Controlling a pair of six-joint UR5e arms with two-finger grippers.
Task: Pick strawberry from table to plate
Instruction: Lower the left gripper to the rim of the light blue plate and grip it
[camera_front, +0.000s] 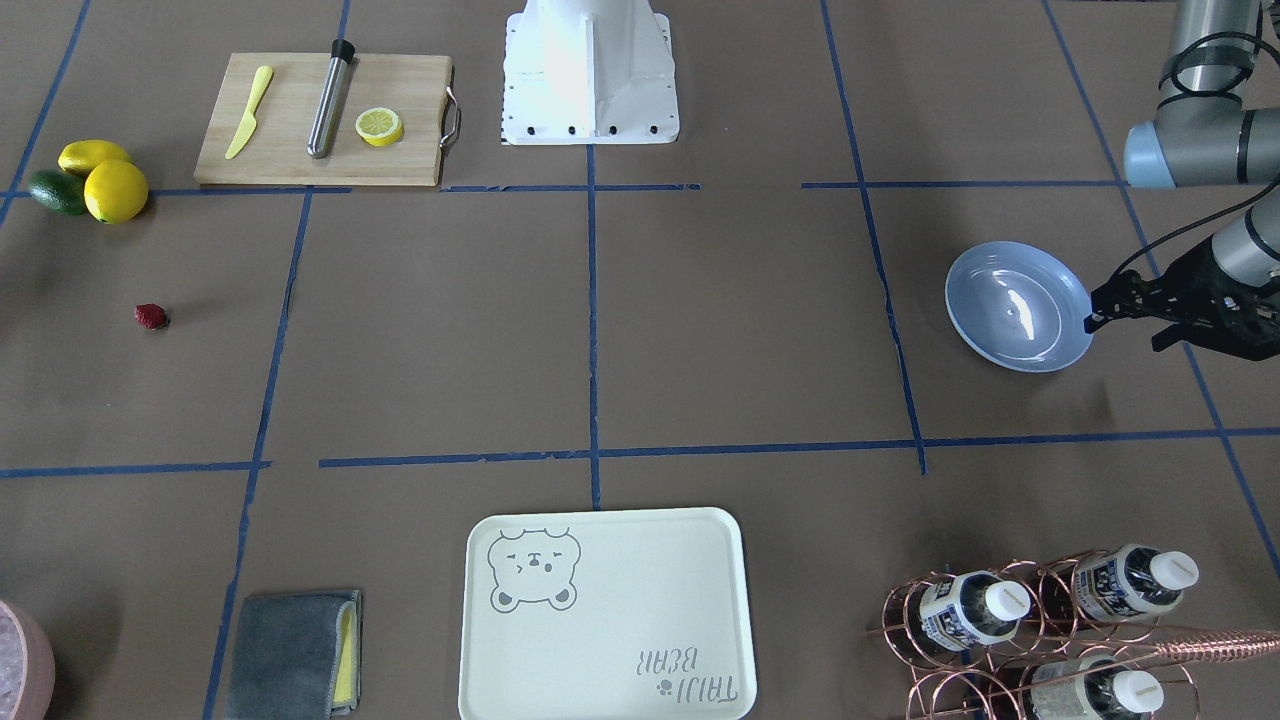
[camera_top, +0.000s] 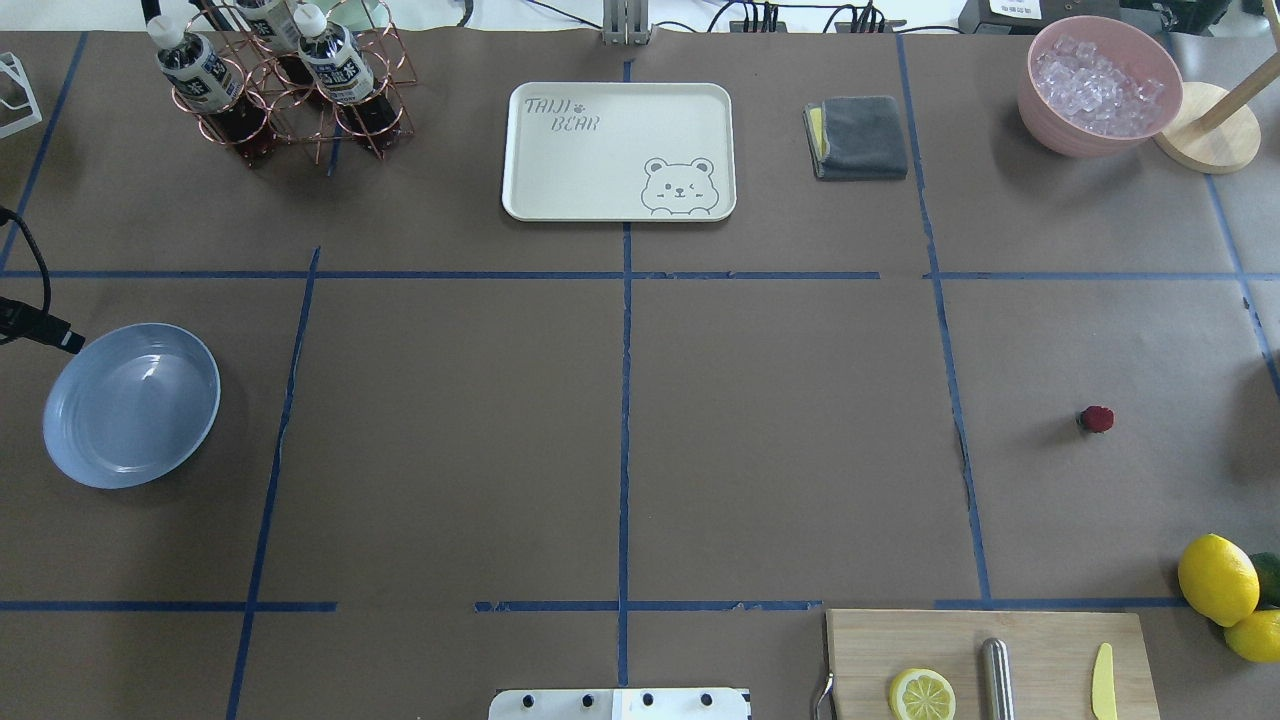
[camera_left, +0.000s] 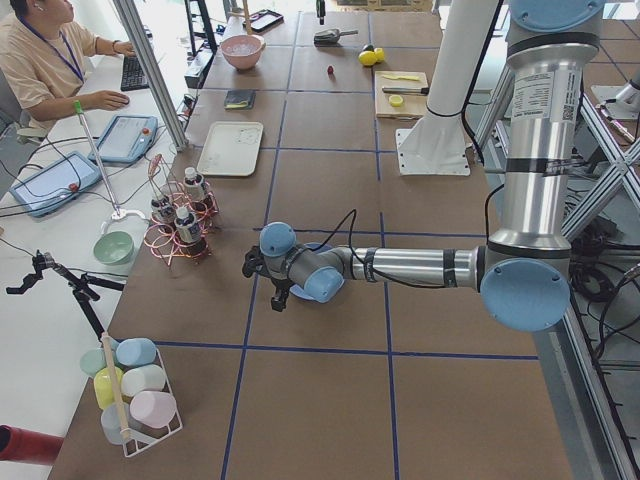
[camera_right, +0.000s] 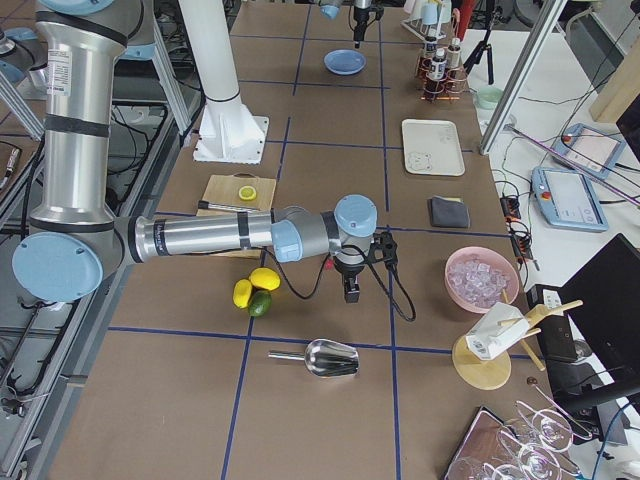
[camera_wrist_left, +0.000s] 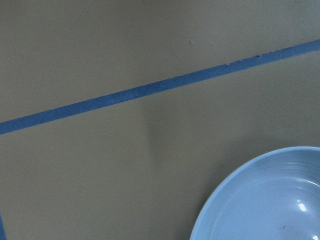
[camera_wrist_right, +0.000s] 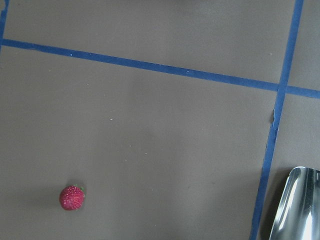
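Checking the front-facing view first, I find the strawberry (camera_front: 151, 317) lying alone on the table (camera_front: 700, 330) near its right end, a little clear of the lemons (camera_front: 105, 178). The plate (camera_front: 962, 300) sits near the left end. The left gripper (camera_front: 1122, 332) hangs just beside the plate's rim with its fingers apparently spread and nothing in them. I take it to be moving in to grasp the plate's rim.

Overhead, the strawberry (camera_top: 1097, 419) and the plate (camera_top: 205, 400) are well apart, with most of the table's length between them, so I expect a long carry.

From the camera at the table's right end, the right gripper (camera_right: 350, 290) points down near the lemons. I cannot tell whether its jaws are parted, and I cannot make out the berry here.

The right wrist camera shows the strawberry (camera_wrist_right: 72, 197) on bare paper, low and off to one side, with a metal scoop (camera_wrist_right: 295, 205) at the opposite corner. I judge that the gripper needs centring over the berry before it descends.

The left wrist camera shows only the plate (camera_wrist_left: 260, 200) and tape.
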